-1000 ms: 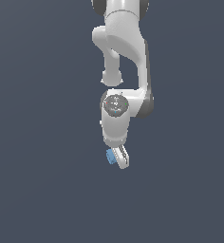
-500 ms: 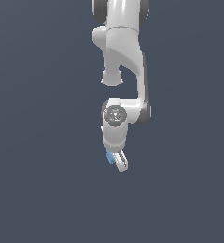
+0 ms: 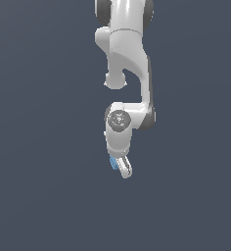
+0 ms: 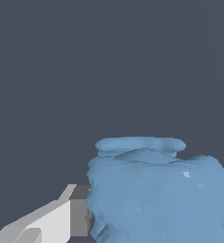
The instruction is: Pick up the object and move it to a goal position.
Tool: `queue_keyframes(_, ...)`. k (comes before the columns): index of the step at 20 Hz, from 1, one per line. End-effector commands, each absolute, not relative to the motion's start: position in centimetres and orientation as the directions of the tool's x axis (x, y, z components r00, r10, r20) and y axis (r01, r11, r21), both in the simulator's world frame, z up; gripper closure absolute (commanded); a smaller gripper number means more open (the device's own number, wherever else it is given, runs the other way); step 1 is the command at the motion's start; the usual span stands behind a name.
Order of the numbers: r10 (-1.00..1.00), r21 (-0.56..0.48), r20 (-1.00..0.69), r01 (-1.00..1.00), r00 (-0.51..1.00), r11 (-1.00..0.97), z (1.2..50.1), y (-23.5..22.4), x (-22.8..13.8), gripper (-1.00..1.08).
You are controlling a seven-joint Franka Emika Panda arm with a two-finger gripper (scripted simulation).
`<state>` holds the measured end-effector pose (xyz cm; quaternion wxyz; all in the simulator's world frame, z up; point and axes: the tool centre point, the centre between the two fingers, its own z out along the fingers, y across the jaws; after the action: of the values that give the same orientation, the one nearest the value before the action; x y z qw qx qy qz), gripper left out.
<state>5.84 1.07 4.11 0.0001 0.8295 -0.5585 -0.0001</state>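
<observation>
Carry step, I judge. My gripper [image 3: 123, 168] is clamped on the blue object [image 3: 112, 162], which sits between my fingers [image 4: 52, 223] in mid-air. Next: steady travel to the goal, grip firm; goal unseen.

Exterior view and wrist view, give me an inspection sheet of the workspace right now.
Surface: nothing seen, only a flat dark grey backdrop.
Job's things: light-blue object held between the fingers, filling much of the wrist view.
Clutter: nothing seen.
Grippers: end effector shut on the object, one finger visible beside it.
Cables: nothing seen.
Surroundings: white arm hanging down from the top of the exterior view; no goal marker seen.
</observation>
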Motion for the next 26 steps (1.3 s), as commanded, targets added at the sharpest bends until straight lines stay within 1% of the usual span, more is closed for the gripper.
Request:
queue_keyframes(1,-0.927,0.0,0.0,-0.927,0.376,-0.376,4.1,1.1,5.9,1.08)
queue_keyframes(8,-0.927,0.0,0.0,-0.927,0.376,-0.376,4.5,1.2,5.8,1.08)
queue_keyframes(14,-0.927,0.0,0.0,-0.927,0.376,-0.376,6.8,2.0,5.3,1.08)
queue_keyframes(19,-0.927,0.0,-0.001,-0.927,0.376,-0.376,10.2,3.1,4.6,1.08)
queue_keyframes(26,-0.927,0.0,-0.001,-0.927,0.375,-0.375,17.5,5.5,3.2,1.08)
